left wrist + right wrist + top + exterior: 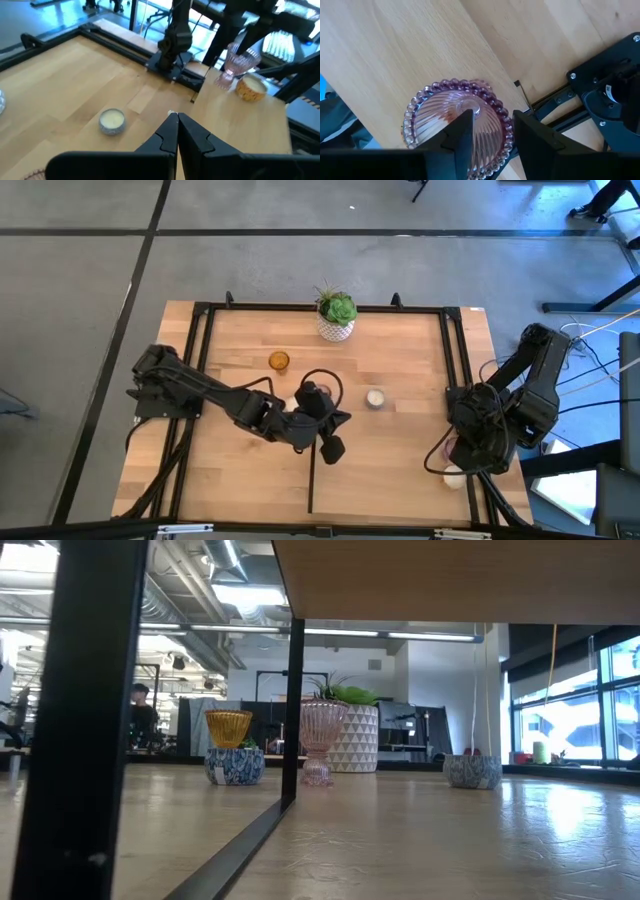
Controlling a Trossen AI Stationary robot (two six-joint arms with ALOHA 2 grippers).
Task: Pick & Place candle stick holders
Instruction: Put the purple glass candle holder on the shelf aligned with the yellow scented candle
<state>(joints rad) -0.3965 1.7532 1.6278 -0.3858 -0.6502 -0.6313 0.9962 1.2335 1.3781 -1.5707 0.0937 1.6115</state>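
Note:
My right gripper [492,125] is open at the table's right edge and points down over a mauve beaded glass holder [460,125], which stands on the table [455,450]. One finger is over its bowl and the other is outside its rim. A cream holder [453,477] sits just nearer. My left gripper [176,124] is shut and empty above the table's middle [333,442]. Near it stand a second mauve holder [314,394], an amber holder [279,361] and a cream holder [375,398], which also shows in the left wrist view [111,121]. My right gripper stands over the mauve holder's rim [506,131] from above, one finger [462,131] over the inside and one outside. I cannot tell whether either finger touches the glass. The holder stands upright on the table.
A white patterned pot with a green plant [337,317] stands at the far middle. A black frame [452,360] runs round the work area, with a bar [311,480] across the near middle. Bare wood [400,470] lies between the two arms.

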